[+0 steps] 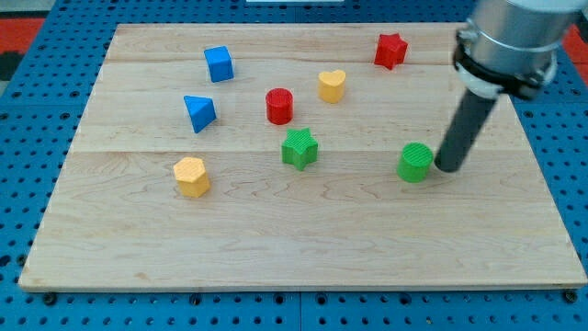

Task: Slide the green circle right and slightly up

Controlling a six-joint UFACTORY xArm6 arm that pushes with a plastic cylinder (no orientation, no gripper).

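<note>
The green circle [415, 162] sits on the wooden board [303, 248] at the view's right of centre. My tip [447, 167] is on the board just to the right of the green circle, very close to its edge or touching it. The dark rod rises from there toward the view's upper right.
A green star [299, 148], red cylinder [279, 106], yellow heart [332, 85], red star [390, 50], blue cube [219, 63], blue triangle [198, 112] and yellow hexagon [191, 176] lie on the board. Blue pegboard [28, 110] surrounds it.
</note>
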